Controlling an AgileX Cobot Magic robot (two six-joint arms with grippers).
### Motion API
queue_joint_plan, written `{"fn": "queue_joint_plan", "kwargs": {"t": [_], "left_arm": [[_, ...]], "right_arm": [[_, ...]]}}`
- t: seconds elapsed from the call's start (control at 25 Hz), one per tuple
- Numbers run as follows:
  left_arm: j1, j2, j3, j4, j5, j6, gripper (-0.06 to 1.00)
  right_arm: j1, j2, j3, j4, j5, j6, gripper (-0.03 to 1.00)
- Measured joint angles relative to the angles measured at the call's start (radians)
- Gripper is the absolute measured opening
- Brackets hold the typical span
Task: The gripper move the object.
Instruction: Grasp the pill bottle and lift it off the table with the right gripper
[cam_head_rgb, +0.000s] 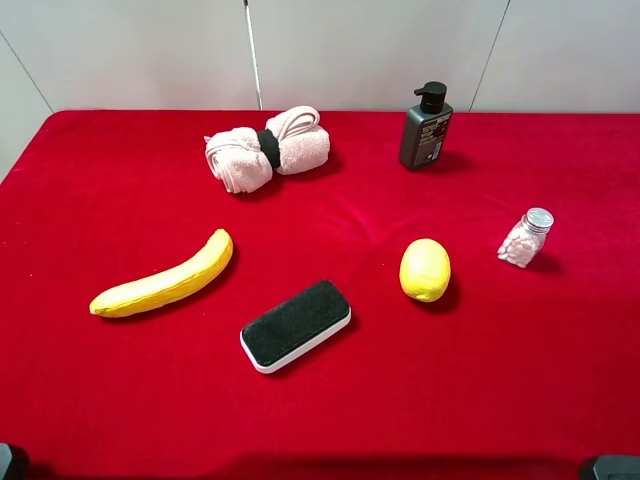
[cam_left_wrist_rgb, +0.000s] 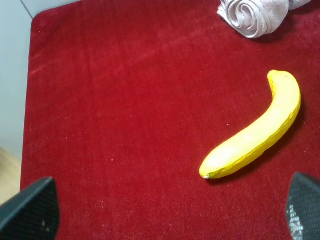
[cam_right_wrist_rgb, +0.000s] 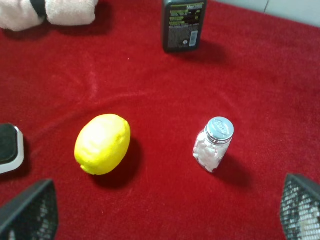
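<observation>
The object, a small clear bottle (cam_head_rgb: 526, 238) with a silver screw cap and whitish-pink pellets, stands upright on the red cloth at the right, to the right of a lemon (cam_head_rgb: 425, 270). In the right wrist view the bottle (cam_right_wrist_rgb: 214, 145) stands ahead of my right gripper (cam_right_wrist_rgb: 165, 215), which is open and empty with its black fingers (cam_right_wrist_rgb: 30, 212) wide apart. My left gripper (cam_left_wrist_rgb: 167, 220) is open and empty too, above the cloth near a banana (cam_left_wrist_rgb: 255, 132). In the high view only dark bits of the arms show at the bottom corners.
A dark pump bottle (cam_head_rgb: 425, 127) stands at the back right. A rolled pink towel (cam_head_rgb: 267, 148) lies at the back middle. A banana (cam_head_rgb: 165, 277) lies at the left and a black-and-white eraser (cam_head_rgb: 296, 324) at the front middle. The red table (cam_head_rgb: 120, 400) ends at a white wall.
</observation>
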Motion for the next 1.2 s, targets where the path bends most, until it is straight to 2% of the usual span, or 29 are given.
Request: {"fn": "queue_joint_plan", "kwargs": {"t": [0.4,0.72,1.2], "left_arm": [[0.000,0.000,0.000,0.000,0.000,0.000,0.88],[0.000,0.000,0.000,0.000,0.000,0.000,0.88],[0.000,0.000,0.000,0.000,0.000,0.000,0.88]], "right_arm": [[0.000,0.258,-0.004,-0.001,-0.168,0.000,0.69],[0.000,0.518,-0.004,-0.002,-0.337,0.000,0.69],[0.000,0.790,-0.004,-0.007,-0.495,0.000,0.69]]}}
